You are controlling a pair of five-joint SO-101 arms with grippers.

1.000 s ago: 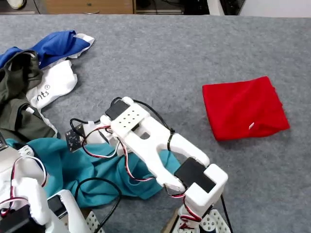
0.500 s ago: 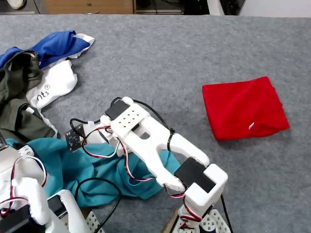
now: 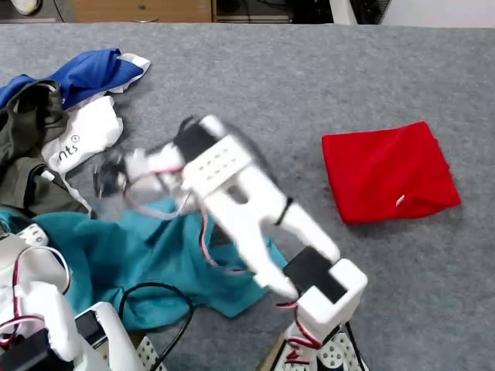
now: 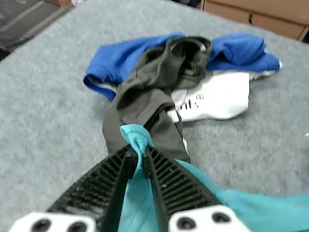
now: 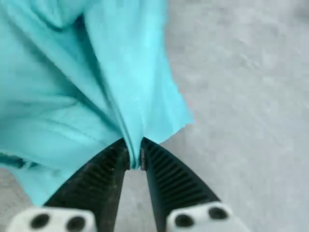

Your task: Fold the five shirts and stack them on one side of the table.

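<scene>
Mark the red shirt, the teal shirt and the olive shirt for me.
red shirt [image 3: 387,171], high view, middle of the folded cloth.
teal shirt [image 3: 131,259], high view, its spread body.
olive shirt [image 4: 145,96], left wrist view, its bunched middle.

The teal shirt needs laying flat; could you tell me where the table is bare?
Bare table lies between the shirt pile and the red shirt, back to the far edge, and nearer than the red shirt. The left is crowded: pile, teal shirt, an arm.

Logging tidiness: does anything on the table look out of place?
The blue shirt, olive shirt and white shirt lie tangled in one heap, and the teal shirt is bunched up. Only the red shirt looks folded.
</scene>
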